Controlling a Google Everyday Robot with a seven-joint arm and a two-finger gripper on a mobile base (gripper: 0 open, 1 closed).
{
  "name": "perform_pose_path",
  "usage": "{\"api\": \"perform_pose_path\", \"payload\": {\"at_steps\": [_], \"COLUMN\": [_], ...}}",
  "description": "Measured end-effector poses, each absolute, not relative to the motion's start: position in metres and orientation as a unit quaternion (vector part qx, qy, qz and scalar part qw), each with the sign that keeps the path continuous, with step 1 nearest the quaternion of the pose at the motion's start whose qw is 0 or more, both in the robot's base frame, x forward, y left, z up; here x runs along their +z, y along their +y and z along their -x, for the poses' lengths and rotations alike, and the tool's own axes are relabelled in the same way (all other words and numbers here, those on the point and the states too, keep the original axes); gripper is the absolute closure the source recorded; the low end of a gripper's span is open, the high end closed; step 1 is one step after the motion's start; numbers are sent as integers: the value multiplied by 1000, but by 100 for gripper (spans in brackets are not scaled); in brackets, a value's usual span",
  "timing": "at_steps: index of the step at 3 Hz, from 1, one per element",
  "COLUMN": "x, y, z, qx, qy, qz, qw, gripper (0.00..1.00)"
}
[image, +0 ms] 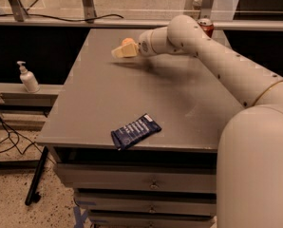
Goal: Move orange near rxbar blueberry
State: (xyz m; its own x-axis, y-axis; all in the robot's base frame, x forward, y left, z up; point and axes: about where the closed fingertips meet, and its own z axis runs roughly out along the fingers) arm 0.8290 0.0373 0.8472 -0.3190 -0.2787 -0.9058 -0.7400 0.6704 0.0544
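Observation:
The orange (128, 42) is at the far left part of the grey table (132, 99), partly hidden behind my gripper (122, 52). My gripper is right at the orange, reaching in from the right with its cream tip pointing left, a little above the tabletop. The orange rests on the table and is not held. The rxbar blueberry (136, 130), a dark blue wrapper with white lettering, lies flat near the table's front edge, well apart from the orange.
A red soda can (206, 27) stands at the table's far right edge, behind my arm (217, 61). A white pump bottle (27, 77) sits on a low ledge to the left. Drawers (146, 184) are below the tabletop; cables lie on the floor at left.

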Motion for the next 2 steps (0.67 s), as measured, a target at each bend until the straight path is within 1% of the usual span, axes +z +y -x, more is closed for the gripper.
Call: {"api": "perform_pose_path", "payload": {"at_steps": [2], "x": [839], "y": [22], "z": [-835], "qx": [240], "qy": [780], "qz": [308], "qw": [489], "gripper": [64]}}
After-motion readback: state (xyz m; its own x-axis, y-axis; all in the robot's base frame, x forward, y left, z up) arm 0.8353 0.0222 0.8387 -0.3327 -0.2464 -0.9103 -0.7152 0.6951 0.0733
